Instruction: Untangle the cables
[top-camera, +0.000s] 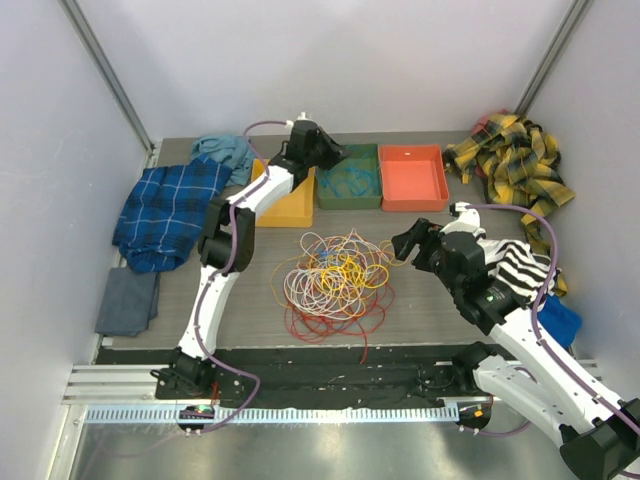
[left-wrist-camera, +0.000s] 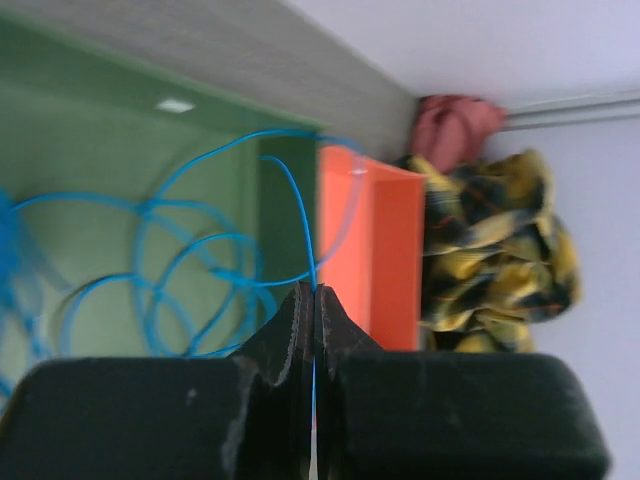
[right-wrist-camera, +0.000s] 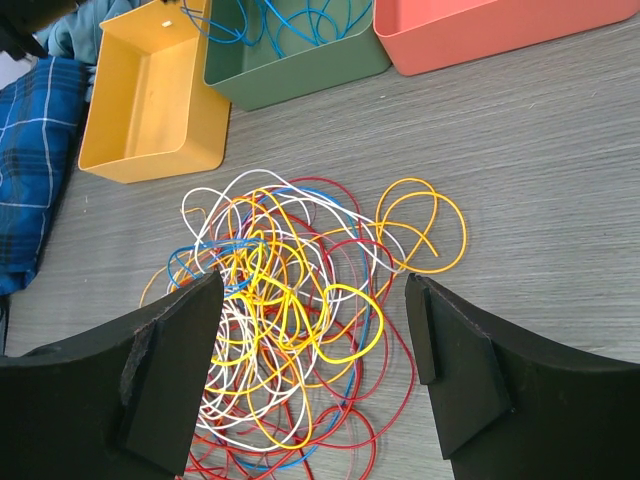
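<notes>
Cables (top-camera: 335, 280): tangled heap of red, yellow, white, orange and blue loops at mid-tabletop. Only in left wrist view do we see blue cable (left-wrist-camera: 308, 240) pinched in closed left gripper (left-wrist-camera: 313, 300), its loops lying in green bin (left-wrist-camera: 285, 180) at far edge. Right gripper (right-wrist-camera: 313, 285) hangs over heap, jaws wide apart, holding nothing.

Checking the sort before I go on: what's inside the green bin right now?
Only blue cable loops show in the green bin; one strand runs up into the shut left gripper. The corner beneath that gripper is hidden.
</notes>
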